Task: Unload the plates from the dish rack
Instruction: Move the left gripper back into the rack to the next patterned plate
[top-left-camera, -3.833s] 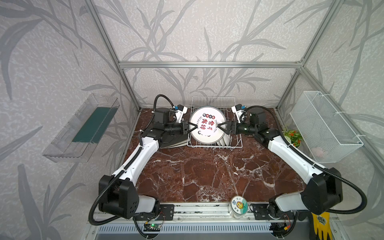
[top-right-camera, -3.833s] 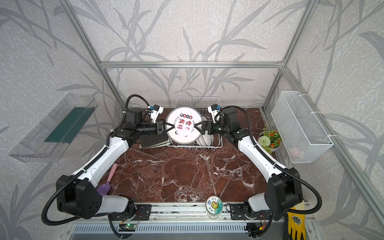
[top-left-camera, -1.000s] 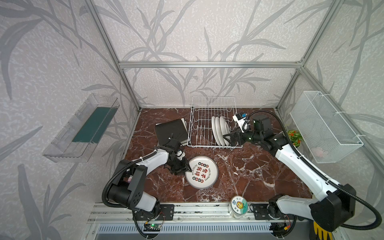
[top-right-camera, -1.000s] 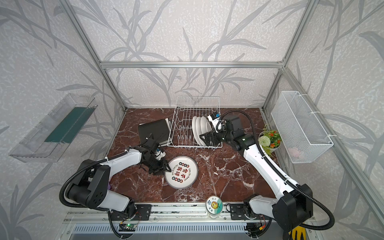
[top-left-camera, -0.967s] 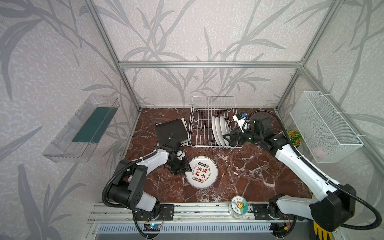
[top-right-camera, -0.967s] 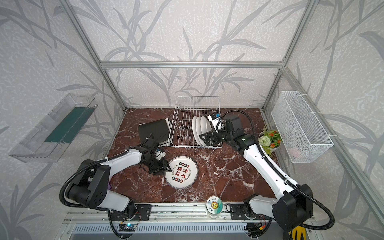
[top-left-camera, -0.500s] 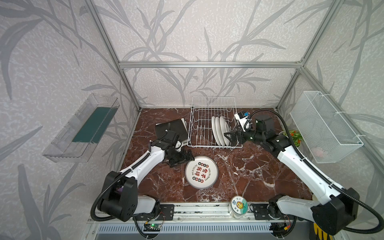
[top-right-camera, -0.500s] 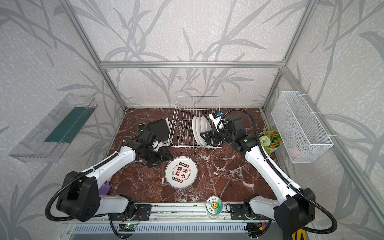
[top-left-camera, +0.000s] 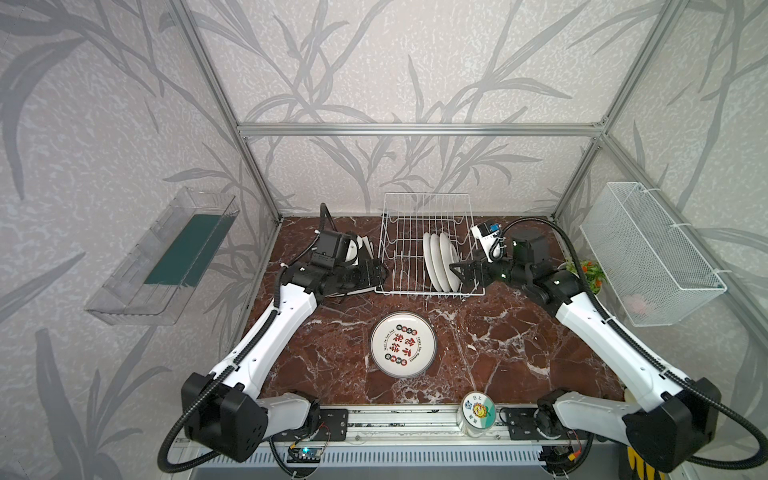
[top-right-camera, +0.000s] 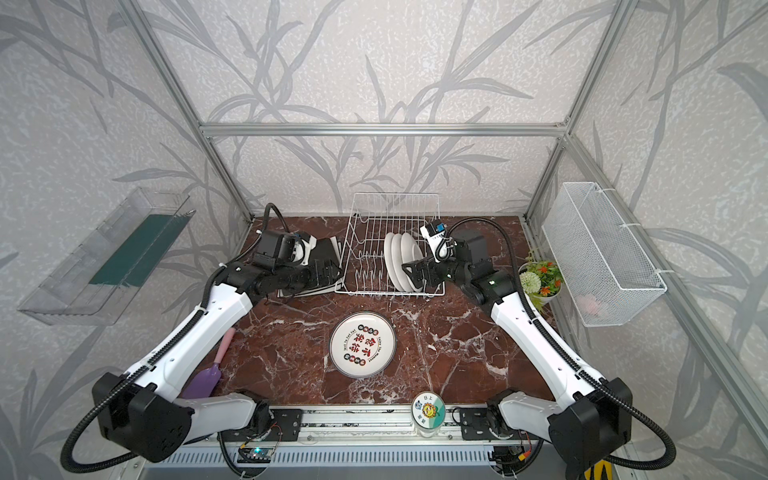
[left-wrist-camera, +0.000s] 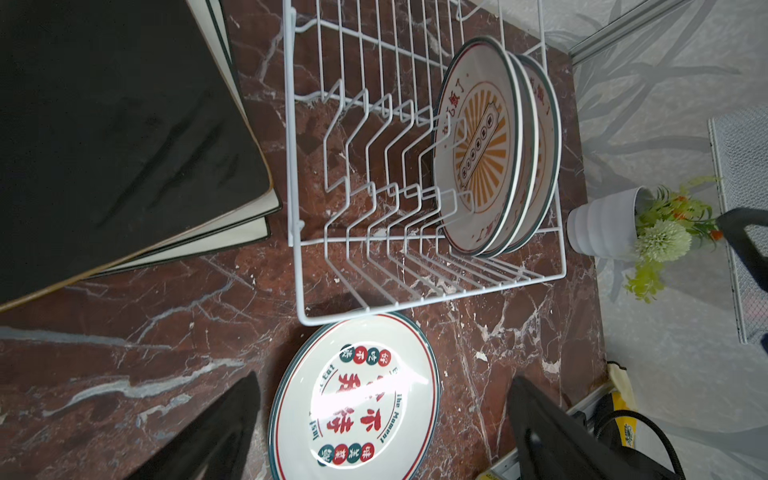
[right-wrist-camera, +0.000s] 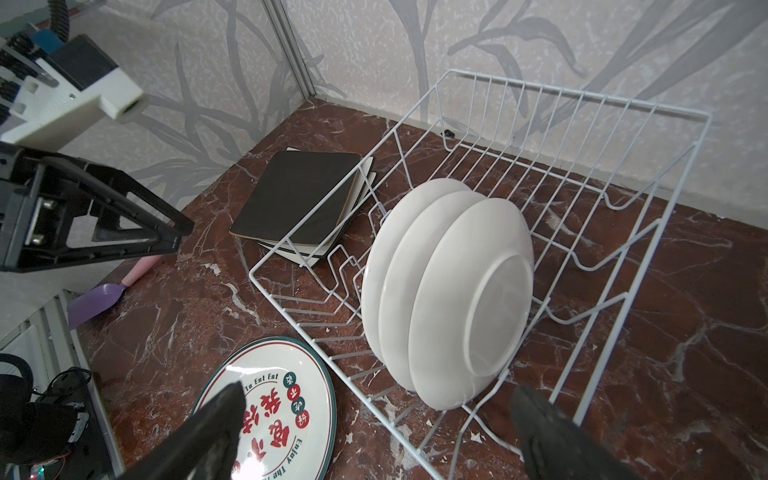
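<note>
Dish rack holds three plates

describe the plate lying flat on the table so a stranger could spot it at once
Start at the white wire dish rack at the back of the red marble table. In front of it one round plate lies flat, face up. Unlike the three plates standing in the rack, it shows red and green characters.

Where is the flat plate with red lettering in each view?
Top view: plate mid-table, before the dish rack.
Top view: plate, same place.
Left wrist: plate beside rack rim, between fingers.
Right wrist: plate beside rack, partly behind a finger.
Shared landmark: the dish rack.
</note>
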